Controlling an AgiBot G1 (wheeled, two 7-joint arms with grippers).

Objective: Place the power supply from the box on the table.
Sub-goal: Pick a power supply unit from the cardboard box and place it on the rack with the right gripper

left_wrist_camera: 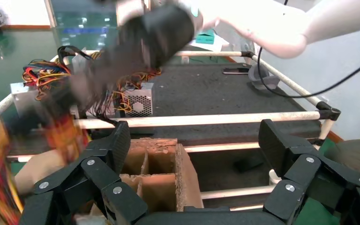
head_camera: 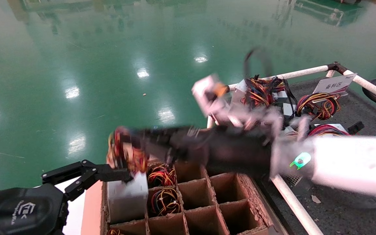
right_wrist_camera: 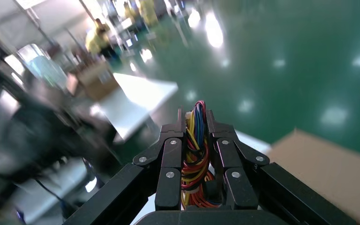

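Observation:
A silver-grey power supply [head_camera: 127,195] stands partly raised out of a back-left cell of the brown box [head_camera: 227,202]. Its red, yellow and black wire bundle [head_camera: 126,156] runs up into my right gripper [head_camera: 127,153], which reaches across from the right. In the right wrist view that gripper [right_wrist_camera: 194,123] is shut on the wires [right_wrist_camera: 194,159]. My left gripper [head_camera: 100,182] sits beside the box's left edge. It is open [left_wrist_camera: 194,140], with the box, white rails and the dark table showing between its fingers. The dark grey table [head_camera: 354,107] lies to the right.
Other power supplies [head_camera: 263,91] [head_camera: 318,106] lie on the table near a white sign [head_camera: 335,84]. More wire bundles [head_camera: 162,176] [head_camera: 165,200] fill nearby box cells. A white rail [head_camera: 292,202] runs between box and table. Green floor [head_camera: 109,65] lies beyond.

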